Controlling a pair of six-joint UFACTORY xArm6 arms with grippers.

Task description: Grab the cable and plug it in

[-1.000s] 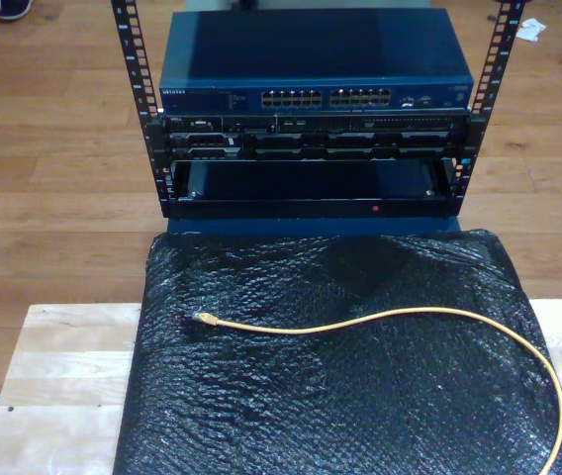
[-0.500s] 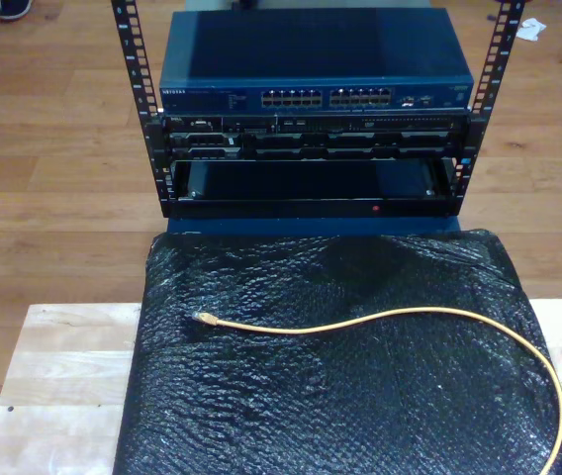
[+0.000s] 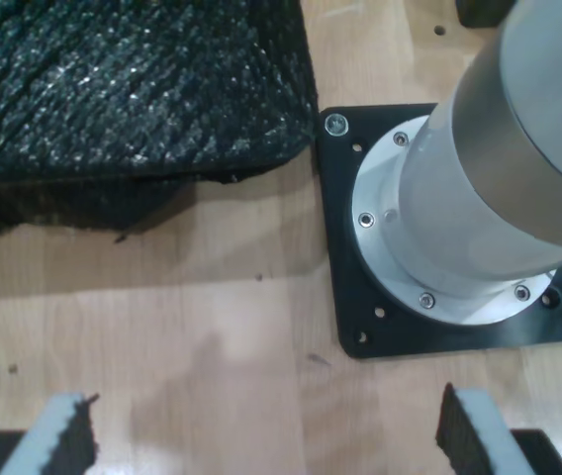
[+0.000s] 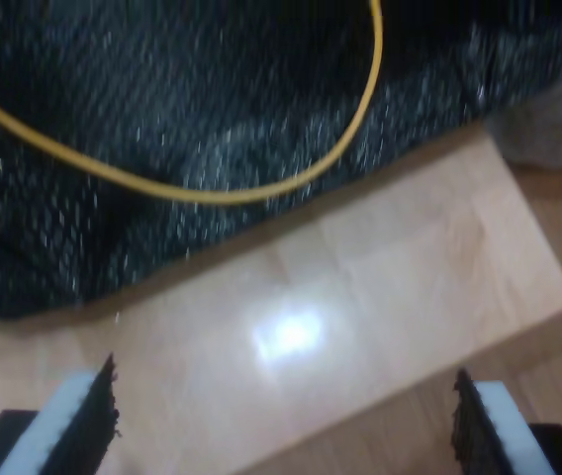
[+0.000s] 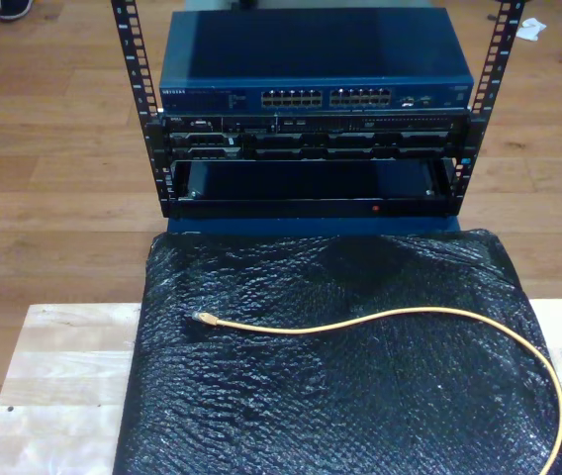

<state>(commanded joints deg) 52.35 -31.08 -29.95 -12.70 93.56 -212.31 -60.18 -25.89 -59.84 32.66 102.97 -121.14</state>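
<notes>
The yellow-orange cable (image 5: 410, 315) lies on a black bubble-wrap mat (image 5: 340, 416), curving from the exterior view's lower right to its clear plug (image 5: 202, 319) left of centre. A bend of the cable (image 4: 222, 194) lies on the mat beyond my second gripper (image 4: 281, 426), which is open with nothing between its padded fingers (image 4: 88, 421) above bare wood. My first gripper (image 3: 266, 440) is open too, over bare table beside the mat's corner (image 3: 261, 119). The blue network switch (image 5: 316, 97), with its rows of ports, sits in a black rack past the mat.
An arm's silver base on a black mounting plate (image 3: 355, 297) stands close to my first gripper. The wooden table (image 5: 63, 376) carries the mat, and its edge (image 4: 518, 327) drops to the floor near my second gripper. The rack's uprights (image 5: 138, 89) flank the switch.
</notes>
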